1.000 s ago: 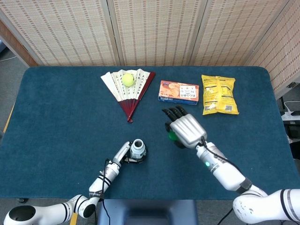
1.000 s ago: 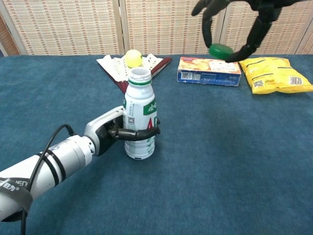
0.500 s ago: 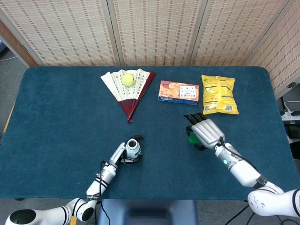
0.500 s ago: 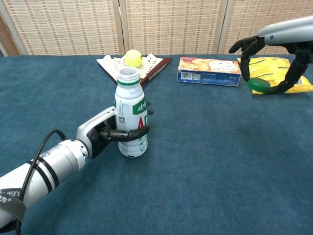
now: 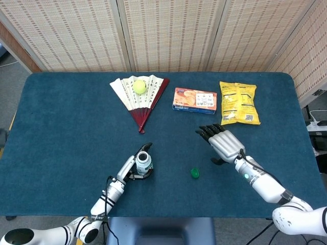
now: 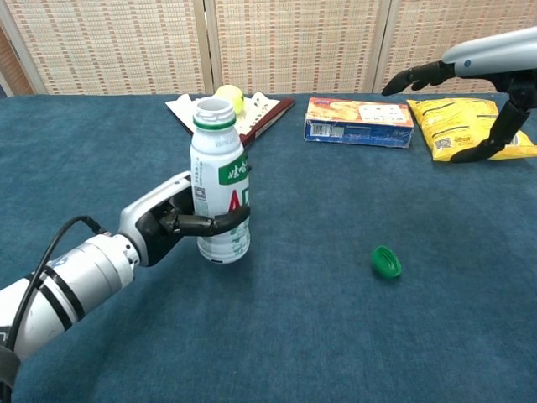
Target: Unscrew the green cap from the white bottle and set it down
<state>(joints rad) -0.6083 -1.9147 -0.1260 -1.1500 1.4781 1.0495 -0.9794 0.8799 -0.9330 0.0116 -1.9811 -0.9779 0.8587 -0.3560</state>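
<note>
The white bottle [image 6: 218,200] with a green label is held uncapped above the blue table, also seen from above as the bottle [image 5: 144,163]. My left hand [image 6: 172,225] grips its lower body from the left; in the head view the left hand [image 5: 131,170] wraps around it. The green cap [image 6: 386,262] lies loose on the cloth to the bottle's right, and the cap [image 5: 195,173] shows in the head view too. My right hand [image 5: 223,144] hovers above and right of the cap, fingers spread and empty; the chest view shows the right hand [image 6: 474,96] at the upper right.
At the back of the table lie a folding fan [image 5: 141,94] with a yellow ball [image 5: 139,86] on it, an orange snack box [image 5: 194,100] and a yellow snack bag [image 5: 238,103]. The table's front edge [image 5: 204,217] runs close below the hands.
My right hand spread its fingers and released the green cap, which now lies on the cloth. The left hand shifted the bottle slightly left.
</note>
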